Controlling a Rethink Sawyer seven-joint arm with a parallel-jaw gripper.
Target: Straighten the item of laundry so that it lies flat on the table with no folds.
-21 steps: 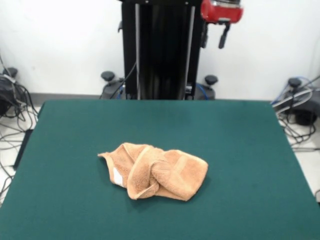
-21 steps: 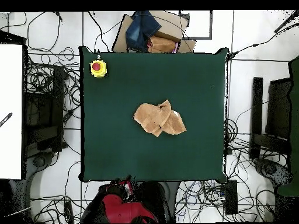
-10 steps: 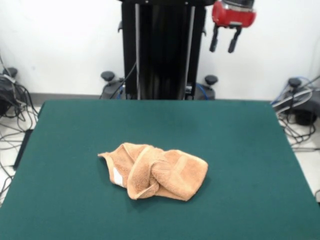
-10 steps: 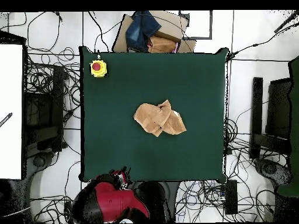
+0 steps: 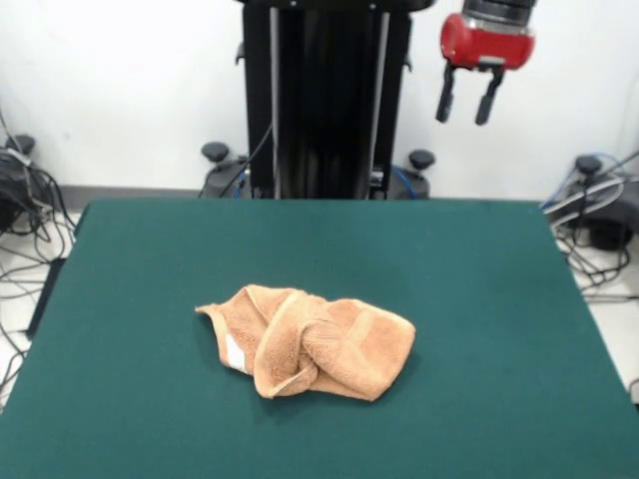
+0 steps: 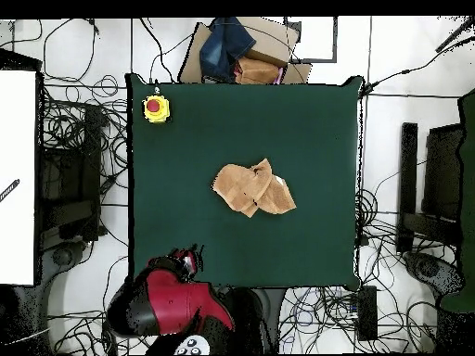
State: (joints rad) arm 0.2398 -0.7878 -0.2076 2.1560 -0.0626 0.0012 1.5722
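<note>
Nothing is straightened yet: the hand towel [image 5: 308,341] lies bunched and folded over itself near the middle of the green counter [image 5: 479,279], white label [image 5: 236,353] showing. The gripper [image 5: 467,97] hangs high at the far right, jaws apart, empty.

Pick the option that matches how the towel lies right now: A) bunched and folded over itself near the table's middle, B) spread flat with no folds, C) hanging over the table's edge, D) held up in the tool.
A: the towel sits crumpled in overlapping folds on the green table, while the tool hangs open and empty, high above the far edge.
</note>
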